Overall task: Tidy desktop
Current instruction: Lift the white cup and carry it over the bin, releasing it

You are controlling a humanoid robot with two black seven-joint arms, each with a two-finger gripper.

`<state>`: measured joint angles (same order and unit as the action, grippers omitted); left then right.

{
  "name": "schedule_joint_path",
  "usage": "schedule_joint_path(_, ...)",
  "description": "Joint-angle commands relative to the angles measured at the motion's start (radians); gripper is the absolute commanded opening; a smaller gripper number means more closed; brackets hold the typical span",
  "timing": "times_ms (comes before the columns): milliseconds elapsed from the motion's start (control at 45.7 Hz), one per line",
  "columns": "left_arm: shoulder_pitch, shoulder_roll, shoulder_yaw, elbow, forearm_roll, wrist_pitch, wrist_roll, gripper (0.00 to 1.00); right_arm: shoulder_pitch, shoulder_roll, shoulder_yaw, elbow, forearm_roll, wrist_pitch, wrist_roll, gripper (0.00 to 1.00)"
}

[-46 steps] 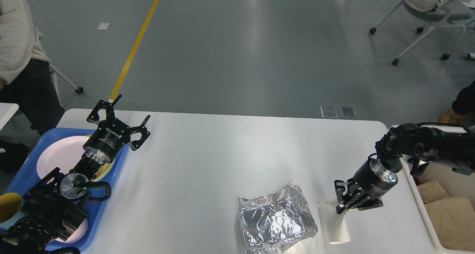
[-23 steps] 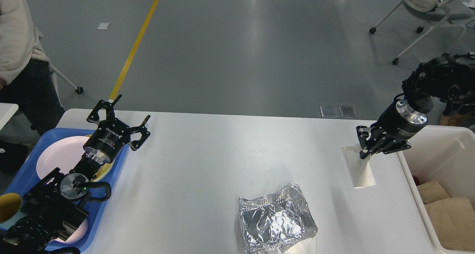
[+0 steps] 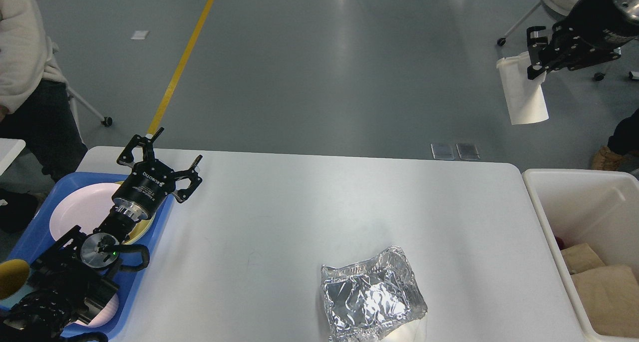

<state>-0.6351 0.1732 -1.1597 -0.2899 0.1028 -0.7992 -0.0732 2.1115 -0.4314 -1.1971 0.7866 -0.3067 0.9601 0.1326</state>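
The large white rounded-corner bench (image 3: 309,207) fills the lower view; a white plastic bin (image 3: 549,217) with brown paper inside sits just off its right edge, a blue plastic tray (image 3: 30,232) with plates on its left end. Crumpled silver foil (image 3: 372,297) lies near the front edge. The right pincer (image 3: 536,52), high beyond the far right corner, is clamped on a white paper cup (image 3: 521,92); release should wait until the cup hangs squarely over the bin. The left pincer (image 3: 167,165) is spread wide, holding nothing.
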Motion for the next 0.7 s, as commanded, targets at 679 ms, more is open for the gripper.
schedule_joint_path(679, 0.0, 0.0, 0.0, 0.0, 0.0, 0.0, 0.0, 0.97, -0.436, -0.257, -0.108, -0.398, -0.011, 0.0, -0.007, 0.0)
